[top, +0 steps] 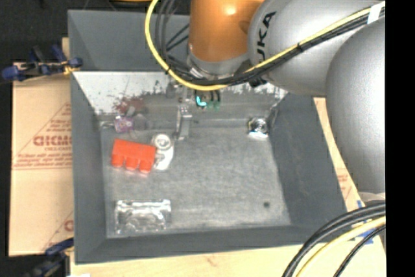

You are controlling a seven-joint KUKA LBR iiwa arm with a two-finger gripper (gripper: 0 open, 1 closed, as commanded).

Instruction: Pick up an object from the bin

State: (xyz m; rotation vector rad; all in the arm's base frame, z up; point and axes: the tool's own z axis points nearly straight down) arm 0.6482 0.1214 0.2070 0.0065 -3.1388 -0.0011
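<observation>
My gripper (225, 130) hangs under the orange wrist cover over the back middle of the bin, open, with nothing between its fingers. Its left fingertip (182, 136) stands just right of a small white bottle (162, 151) with a round cap. An orange block (133, 156) lies against that bottle's left side. A small shiny silver thing (258, 127) rests on the floor close to the right fingertip (270, 121). The bin floor under the gripper's middle is bare.
A small purple thing (123, 123) lies near the back left wall, with a dark reddish scrap (134, 104) behind it. A clear plastic bag (142, 214) lies at the front left. The arm covers the bin's back right corner.
</observation>
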